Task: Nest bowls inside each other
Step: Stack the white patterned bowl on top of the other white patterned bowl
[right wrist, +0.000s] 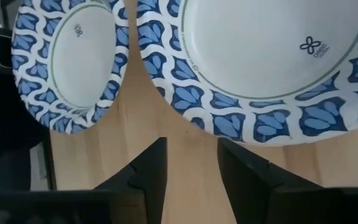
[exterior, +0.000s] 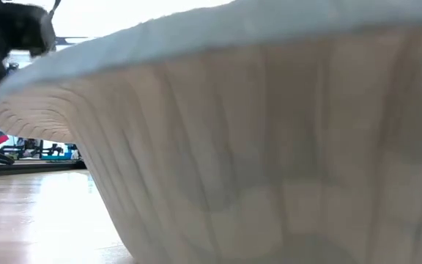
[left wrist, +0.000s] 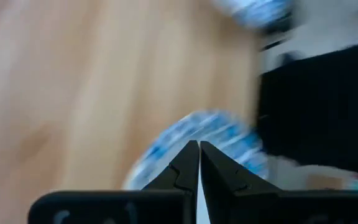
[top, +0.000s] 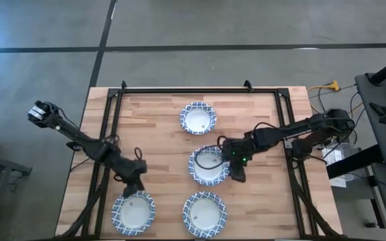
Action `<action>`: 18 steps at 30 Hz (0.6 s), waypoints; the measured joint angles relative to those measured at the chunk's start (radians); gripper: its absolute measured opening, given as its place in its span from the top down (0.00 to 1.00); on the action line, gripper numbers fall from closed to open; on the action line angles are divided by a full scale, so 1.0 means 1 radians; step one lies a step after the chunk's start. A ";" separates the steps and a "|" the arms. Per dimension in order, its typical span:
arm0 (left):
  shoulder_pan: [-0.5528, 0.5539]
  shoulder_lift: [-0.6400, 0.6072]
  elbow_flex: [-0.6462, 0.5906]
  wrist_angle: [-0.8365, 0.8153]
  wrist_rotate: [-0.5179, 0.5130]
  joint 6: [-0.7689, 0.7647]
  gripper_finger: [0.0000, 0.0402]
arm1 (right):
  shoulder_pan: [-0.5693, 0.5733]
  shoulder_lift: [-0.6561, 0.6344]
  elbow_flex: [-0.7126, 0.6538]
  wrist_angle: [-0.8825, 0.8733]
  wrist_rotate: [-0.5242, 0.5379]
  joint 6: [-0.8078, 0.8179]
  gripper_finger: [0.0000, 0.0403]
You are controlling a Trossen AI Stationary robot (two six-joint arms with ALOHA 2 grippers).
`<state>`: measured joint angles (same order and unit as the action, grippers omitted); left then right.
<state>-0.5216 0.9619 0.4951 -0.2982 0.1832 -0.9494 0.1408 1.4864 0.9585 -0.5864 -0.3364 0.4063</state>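
Blue-and-white patterned bowls with white insides rest on their bases on the wooden table: one far (top: pixel 198 118), one in the middle (top: pixel 210 165), one near left (top: pixel 133 212), one near right (top: pixel 204 214). My left gripper (top: pixel 137 182) is shut and hovers at the far rim of the near-left bowl (left wrist: pixel 197 134). My right gripper (top: pixel 236 173) is open just right of the middle bowl. In its wrist view the open fingers (right wrist: pixel 191 149) stand over bare wood, short of the closer bowl's rim (right wrist: pixel 272 118), with a second bowl (right wrist: pixel 73 62) beside it. My left gripper's shut fingertips (left wrist: pixel 197 149) stand over the near-left bowl's far rim; they do not touch it.
A pale ribbed bowl wall (exterior: pixel 269 147) close to the low camera fills nearly all of that view. A black frame (top: pixel 193 90) runs around the table's far and side edges. Bare wood lies on the table's left half (top: pixel 146 127).
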 joint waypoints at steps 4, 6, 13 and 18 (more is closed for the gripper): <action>-0.001 0.000 0.041 -0.277 -0.001 -0.054 1.00 | 0.010 0.000 0.000 0.015 0.026 0.006 0.66; 0.004 -0.006 0.034 -0.295 0.039 -0.058 1.00 | 0.010 0.000 0.000 0.031 0.027 0.006 0.66; 0.020 -0.015 -0.014 -0.257 0.241 -0.030 0.88 | 0.010 0.000 0.000 0.053 0.076 0.009 0.67; 0.062 -0.014 -0.030 -0.266 0.256 0.031 0.70 | 0.010 0.000 -0.001 0.054 0.101 0.025 0.67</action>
<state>-0.4593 0.9474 0.4653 -0.5645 0.4394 -0.9189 0.1505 1.4864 0.9577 -0.5325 -0.2352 0.4316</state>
